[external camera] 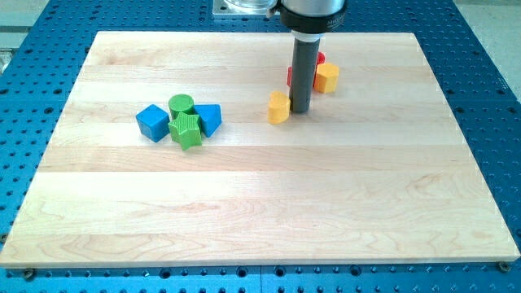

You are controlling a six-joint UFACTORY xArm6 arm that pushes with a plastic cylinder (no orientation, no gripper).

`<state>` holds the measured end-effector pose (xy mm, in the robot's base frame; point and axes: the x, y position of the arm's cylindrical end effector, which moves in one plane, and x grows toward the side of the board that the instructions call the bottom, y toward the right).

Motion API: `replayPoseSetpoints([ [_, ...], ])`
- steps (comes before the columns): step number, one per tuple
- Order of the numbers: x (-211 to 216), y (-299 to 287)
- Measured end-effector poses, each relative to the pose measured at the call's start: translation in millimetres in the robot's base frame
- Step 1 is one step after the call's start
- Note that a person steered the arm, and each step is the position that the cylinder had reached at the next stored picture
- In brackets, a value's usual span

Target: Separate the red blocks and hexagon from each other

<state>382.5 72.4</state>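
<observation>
Wood fills most of the view: a pale board (260,203) on a blue table with holes. Going near to far, four blocks sit bunched at about nine o'clock: a green star-like block (186,130), a blue cube (152,122), a blue triangle (209,119) and a green round block (181,104). They are well apart from my work. My tip (299,111) has no pincer, so nothing opens or shuts. It stands just right of a yellow block (279,107). Behind the rod, at one o'clock, a red block (319,60) peeks out, mostly hidden, touching the yellow hexagon (327,77). I think my tip is on the near side of them, not between them.
</observation>
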Motion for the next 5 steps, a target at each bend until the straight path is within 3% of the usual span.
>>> replayPoseSetpoints([
  [1, -8, 22],
  [3, -41, -47],
  [5, -45, -23],
])
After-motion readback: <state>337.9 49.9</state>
